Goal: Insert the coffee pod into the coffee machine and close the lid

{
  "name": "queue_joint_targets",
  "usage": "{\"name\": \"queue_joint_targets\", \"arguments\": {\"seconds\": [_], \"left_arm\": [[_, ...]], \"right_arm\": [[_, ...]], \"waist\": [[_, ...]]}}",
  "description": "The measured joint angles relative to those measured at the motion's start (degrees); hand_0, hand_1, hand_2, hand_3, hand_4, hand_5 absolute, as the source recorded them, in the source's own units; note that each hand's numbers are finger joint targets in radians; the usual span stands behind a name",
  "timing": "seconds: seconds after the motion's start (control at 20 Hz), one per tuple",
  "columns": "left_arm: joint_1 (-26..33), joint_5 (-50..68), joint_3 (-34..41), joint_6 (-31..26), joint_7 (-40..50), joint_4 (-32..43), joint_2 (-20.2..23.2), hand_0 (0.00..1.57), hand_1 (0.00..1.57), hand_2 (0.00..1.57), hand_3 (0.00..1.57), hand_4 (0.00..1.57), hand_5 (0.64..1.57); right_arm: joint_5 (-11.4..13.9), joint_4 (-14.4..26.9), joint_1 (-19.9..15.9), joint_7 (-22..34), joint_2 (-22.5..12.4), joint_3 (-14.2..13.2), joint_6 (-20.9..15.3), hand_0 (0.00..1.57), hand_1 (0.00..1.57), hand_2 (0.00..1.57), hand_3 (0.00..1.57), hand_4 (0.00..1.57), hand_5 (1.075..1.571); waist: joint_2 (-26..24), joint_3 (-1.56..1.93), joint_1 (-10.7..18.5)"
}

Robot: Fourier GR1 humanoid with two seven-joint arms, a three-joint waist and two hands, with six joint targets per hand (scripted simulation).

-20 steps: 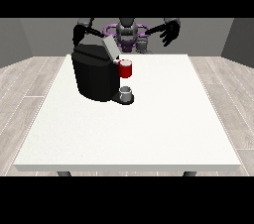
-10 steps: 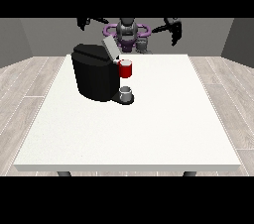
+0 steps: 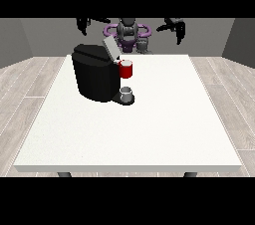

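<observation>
**Fingers raised, holding nothing; grey thing at machine base**

Fingers (image 3: 178, 34) of my hand at the view's right (image 3: 173, 24) hang downward, slightly bent, with nothing between them. That hand is held high, above the table's far edge and well apart from the machine.

Fingers of my hand at the view's left (image 3: 85, 24): drooping likewise, relaxed, with nothing in them. Hand raised at the far side, above and behind the machine, not touching it.

Torso (image 3: 128, 34): grey with purple, at the middle of the far edge, between the two hands.

Machine (image 3: 95, 73): black, standing on the left half of the table toward the far side. Lid (image 3: 110, 49): grey, tilted up and open at the machine's top.

Red thing at the machine (image 3: 126, 69): at its front, under the lid, on the side toward the view's right.

Grey thing (image 3: 127, 92): small, cup-shaped, on the machine's base plate directly below the red thing. I cannot tell it for the pod.

Table (image 3: 149, 129): white, large.
</observation>
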Motion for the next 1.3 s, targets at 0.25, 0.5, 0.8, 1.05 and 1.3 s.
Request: {"name": "queue_joint_targets", "arguments": {"seconds": [0.25, 0.5, 0.8, 1.05, 1.3], "left_arm": [[2.65, 2.85, -3.32, 0.49, 2.26, -6.33, -0.18, 0.00, 0.00, 0.00, 0.00, 0.36, 1.571], [5.36, 4.43, -5.68, 2.51, 4.39, -13.31, -0.06, 0.00, 0.00, 0.00, 0.00, 0.32, 1.571], [7.99, 7.11, -6.11, 1.91, 7.52, -21.08, 1.58, 0.00, 0.00, 0.00, 0.00, 0.35, 1.571], [10.48, 8.23, -6.95, 2.81, 8.04, -25.89, 1.95, 0.00, 0.00, 0.00, 0.00, 0.38, 1.571], [12.01, 9.21, -6.63, 3.41, 8.73, -28.92, 3.16, 0.00, 0.00, 0.00, 0.00, 0.37, 1.571]], "right_arm": [[-3.18, 3.98, -3.18, 1.22, -0.67, -2.88, 0.68, 0.00, 0.00, 0.00, 0.00, 0.17, 1.571], [-3.55, 6.62, -5.94, 0.74, 0.14, -2.30, 0.55, 0.00, 0.00, 0.00, 0.00, 0.00, 1.571], [-3.01, 8.77, -9.18, 0.21, 1.04, -0.64, 0.55, 0.00, 0.00, 0.00, 0.00, 0.00, 1.571], [-2.06, 10.15, -12.29, -0.53, 1.58, 0.90, 0.47, 0.00, 0.00, 0.00, 0.00, 0.00, 1.571], [-1.59, 10.72, -15.28, -0.53, 2.12, 2.09, 0.55, 0.00, 0.00, 0.00, 0.00, 0.17, 1.571]], "waist": [[2.15, 0.00, 1.58], [5.39, 0.01, 0.96], [8.26, -0.01, 0.41], [10.80, -0.01, -0.46], [12.28, -0.07, -1.67]]}}
